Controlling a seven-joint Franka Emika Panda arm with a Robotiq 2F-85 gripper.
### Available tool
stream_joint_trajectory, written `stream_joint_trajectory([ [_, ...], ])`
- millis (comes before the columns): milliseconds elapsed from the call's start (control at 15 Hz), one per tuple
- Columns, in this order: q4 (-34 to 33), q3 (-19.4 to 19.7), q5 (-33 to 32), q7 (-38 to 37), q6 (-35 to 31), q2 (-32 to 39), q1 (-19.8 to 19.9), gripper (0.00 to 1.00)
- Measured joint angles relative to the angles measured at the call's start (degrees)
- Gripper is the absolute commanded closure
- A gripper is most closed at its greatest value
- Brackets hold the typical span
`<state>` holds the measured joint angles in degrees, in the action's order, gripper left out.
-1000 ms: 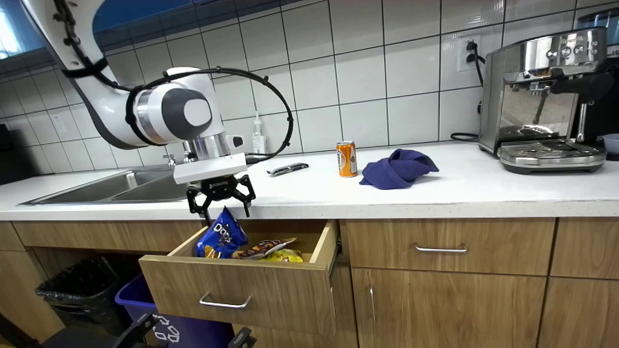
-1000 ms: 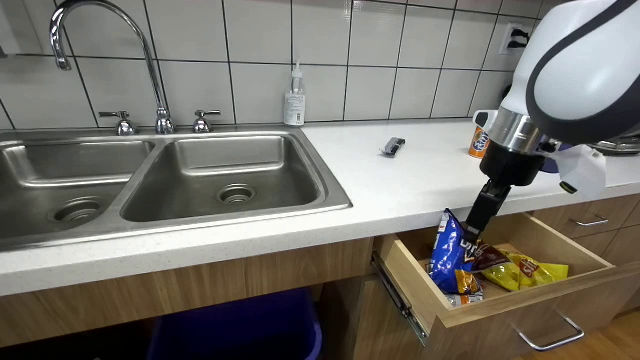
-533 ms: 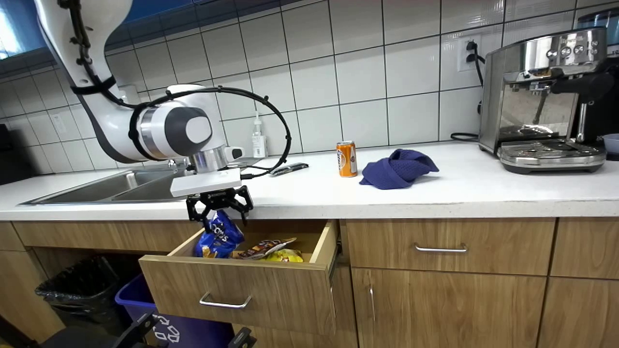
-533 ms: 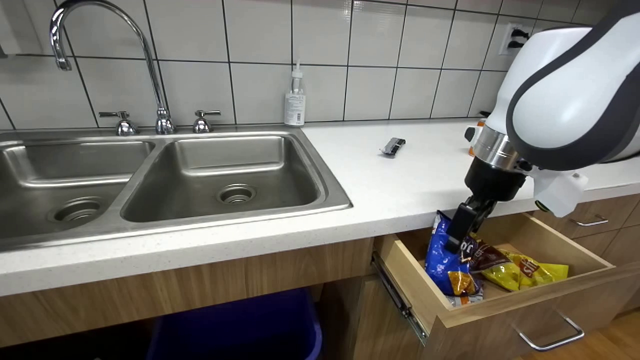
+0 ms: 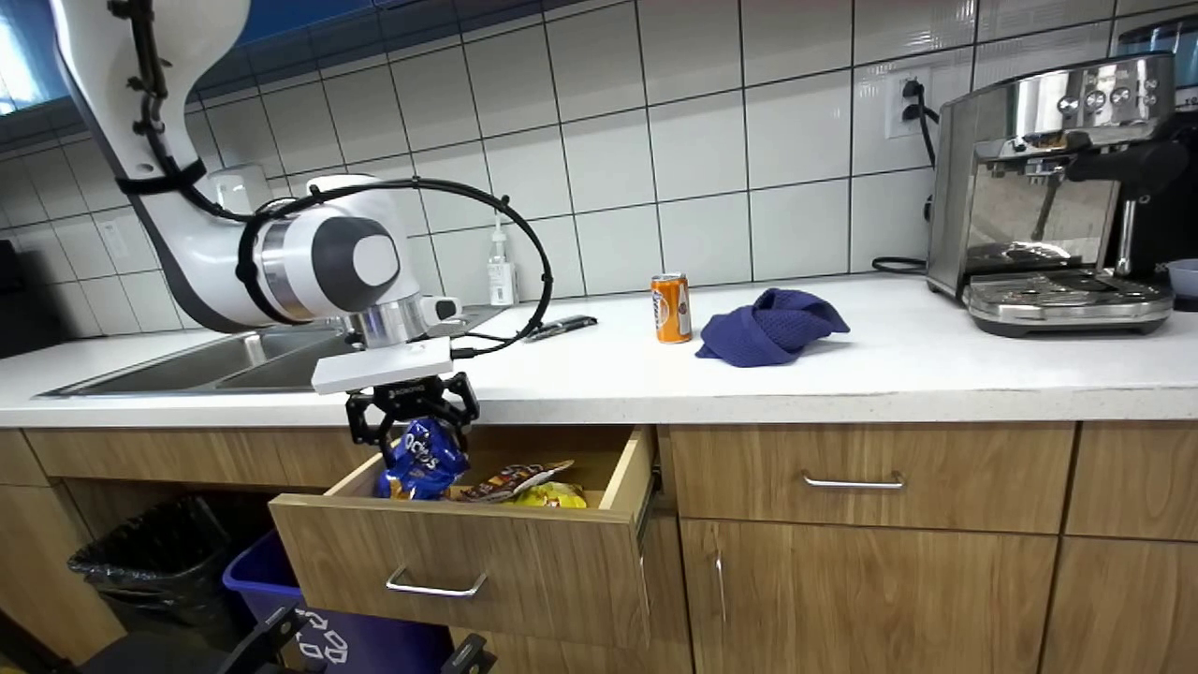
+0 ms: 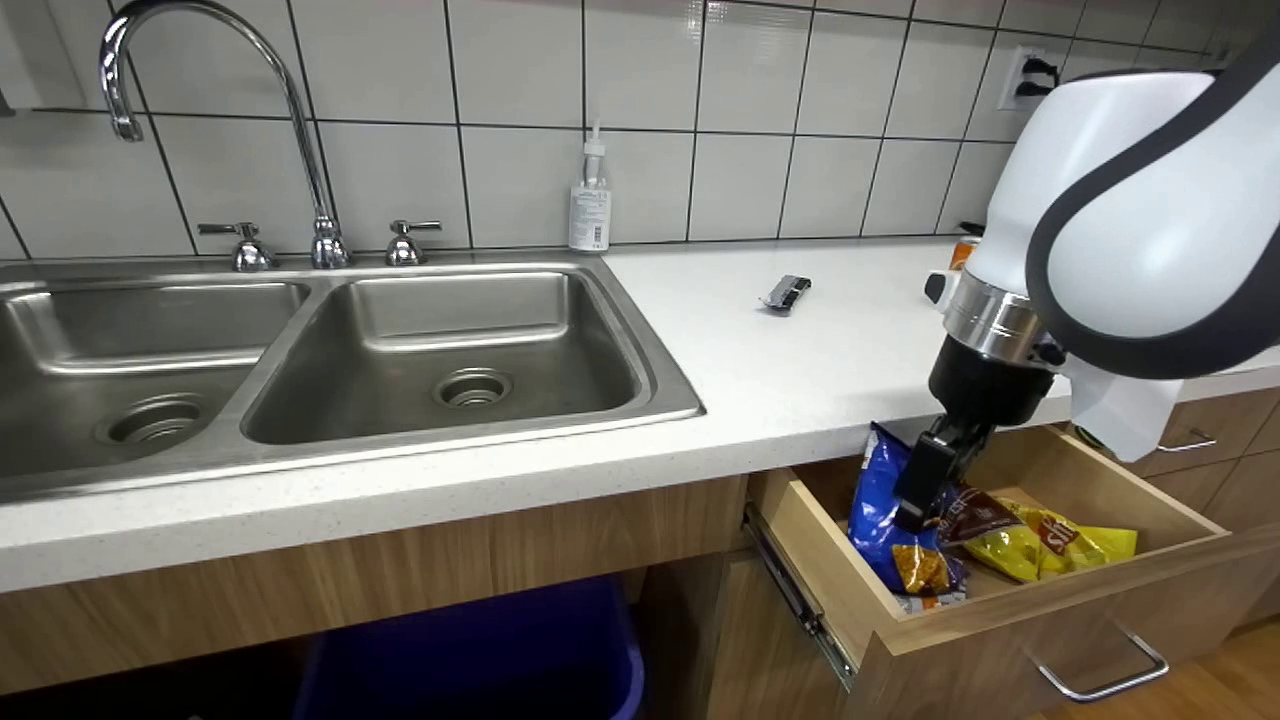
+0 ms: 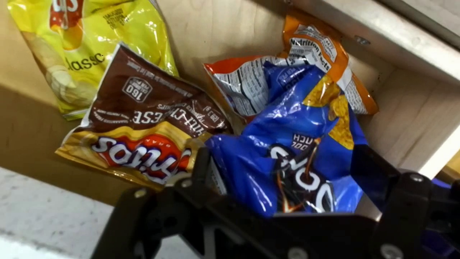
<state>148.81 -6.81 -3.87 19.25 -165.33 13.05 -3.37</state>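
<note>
While pincer (image 7: 282,156) straddles blue chip bag (image 7: 294,126), jaws apart, brown bag (image 7: 140,111) nr it, in drawer (image 5: 505,548) w/ yellow bag (image 7: 107,46)

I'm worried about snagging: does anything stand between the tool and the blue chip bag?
Nothing visible does: in the wrist view, the open tool straddles the blue chip bag. A brown snack bag lies close alongside.

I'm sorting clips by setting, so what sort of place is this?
Most likely a kitchen, though whether at home or in an office I can't tell: there's a double-basin sink, an espresso machine and a pulled-out drawer holding snack bags.
</note>
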Motion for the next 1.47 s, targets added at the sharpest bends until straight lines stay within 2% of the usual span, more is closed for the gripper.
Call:
stream_joint_trajectory([
  [267, 1.41, 4.47, -8.19, -6.13, -0.77, 0.61, -2.26, 0.00],
  [600, 1.85, 14.51, -21.70, -18.14, -1.54, 0.65, -8.43, 0.00],
  [733, 1.86, 17.29, -25.24, -21.81, -1.54, 0.62, -10.50, 0.00],
  [1133, 1.88, 20.73, -30.70, -28.10, -1.54, -0.21, -14.69, 0.00],
  [1467, 3.02, 20.81, -30.97, -29.38, -1.50, -2.19, -16.08, 0.00],
])
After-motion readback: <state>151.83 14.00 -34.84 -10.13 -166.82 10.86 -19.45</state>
